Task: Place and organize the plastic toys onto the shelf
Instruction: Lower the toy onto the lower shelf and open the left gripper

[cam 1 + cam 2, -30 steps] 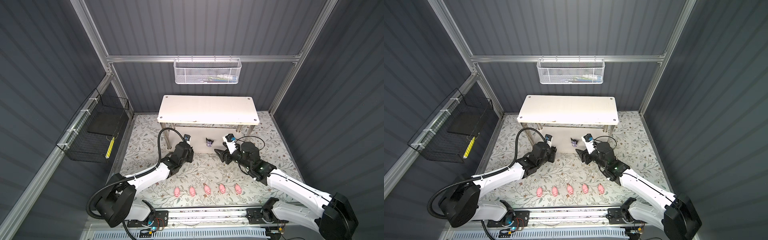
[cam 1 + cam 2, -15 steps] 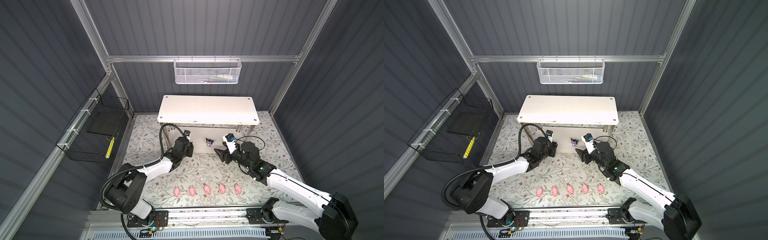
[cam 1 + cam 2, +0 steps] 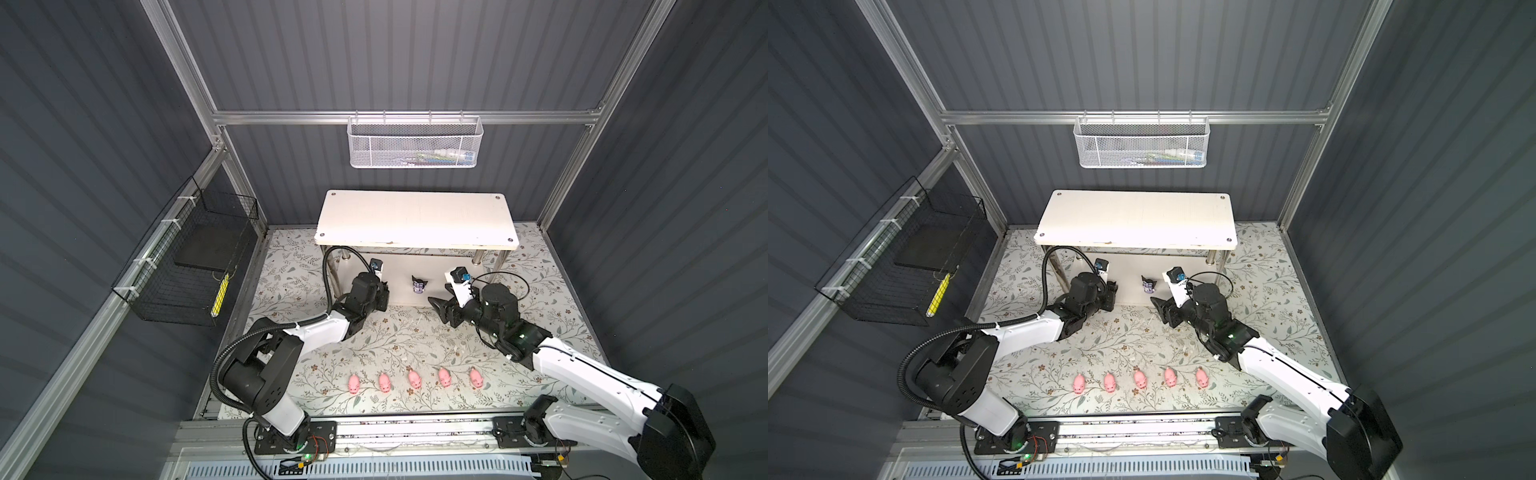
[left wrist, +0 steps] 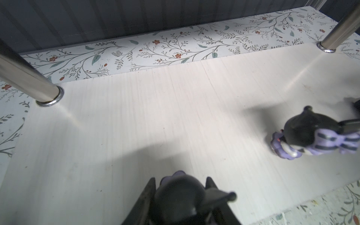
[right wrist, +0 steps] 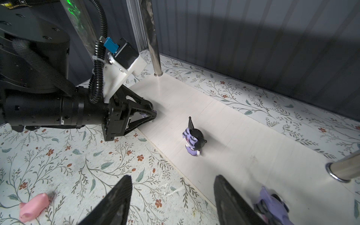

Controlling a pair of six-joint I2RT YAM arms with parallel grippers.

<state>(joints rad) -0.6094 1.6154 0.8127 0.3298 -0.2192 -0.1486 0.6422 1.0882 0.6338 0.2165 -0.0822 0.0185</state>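
- The shelf (image 3: 415,216) is seen at the back of the flowery mat (image 3: 399,345) in both top views. It is held up by shiny metal legs (image 4: 29,78).
- The left gripper (image 4: 181,208) is placed under the top board, over the left part of the lower board (image 4: 155,116).
- Its jaws are squeezed narrow around a dark figure (image 4: 181,196) (black head, pointy ears, a little purple at the top).
- This dark figure is found close to the front edge of the lower board. Whether the board is touched cannot be told.
- A second figure (image 5: 192,142) is stood upright near the middle of the lower board, between the two grippers and apart from both.
- The right gripper (image 5: 171,202) is held open, with a wide gap between its jaws, and nothing is gripped by it.
- One of its jaws is seen over the mat, and the other over the front edge of the lower board.
- A third figure (image 5: 272,206) is seen on the lower board, just beside the outer side of that second jaw. It is blurred, so how it lies and whether it is touched cannot be told.
- Five pink pigs (image 3: 414,379) are lined up in a row on the mat near the front, well apart from the shelf.
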